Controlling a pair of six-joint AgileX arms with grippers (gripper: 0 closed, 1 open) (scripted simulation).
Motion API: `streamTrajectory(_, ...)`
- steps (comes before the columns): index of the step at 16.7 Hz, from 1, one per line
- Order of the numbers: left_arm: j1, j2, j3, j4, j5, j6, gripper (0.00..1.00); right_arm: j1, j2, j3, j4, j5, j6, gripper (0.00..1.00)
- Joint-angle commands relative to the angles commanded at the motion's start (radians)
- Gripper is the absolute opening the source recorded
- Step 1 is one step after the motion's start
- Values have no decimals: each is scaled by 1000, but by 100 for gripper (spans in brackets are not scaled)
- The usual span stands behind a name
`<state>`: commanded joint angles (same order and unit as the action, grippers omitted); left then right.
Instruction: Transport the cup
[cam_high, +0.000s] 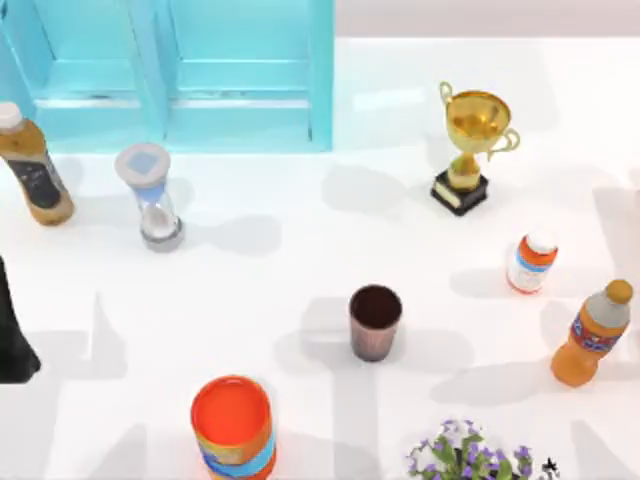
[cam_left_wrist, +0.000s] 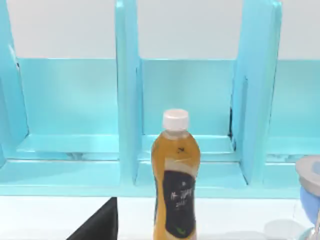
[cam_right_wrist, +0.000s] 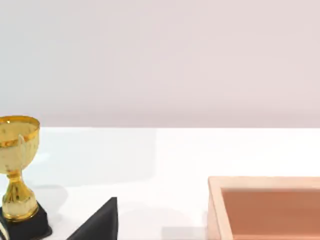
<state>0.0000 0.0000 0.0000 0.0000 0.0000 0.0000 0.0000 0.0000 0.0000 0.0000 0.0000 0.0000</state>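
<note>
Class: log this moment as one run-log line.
cup: upright, table centre, ungrasped | left arm: table's left edge | trophy: beyond cup

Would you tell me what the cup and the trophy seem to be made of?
The cup looks like matte ceramic or plastic: ribbed pinkish-grey outside, dark brown inside, no glints. The trophy looks like polished gold metal or gilt plastic, with bright highlights on its bowl, on a glossy black base.

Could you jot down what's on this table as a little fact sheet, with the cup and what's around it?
cup: the cup stands upright near mid-table, free of both grippers
behind it, right: gold trophy
right of it: small white-capped bottle, orange bottle
front left: orange cylinder
far left: blue shelf, hourglass, amber bottle
left arm: dark shape at the left edge
</note>
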Motion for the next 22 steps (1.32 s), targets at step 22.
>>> streamTrajectory(22,-532,1429,1411,-958,-1,-528,100,0,0,0,0,0,0,100)
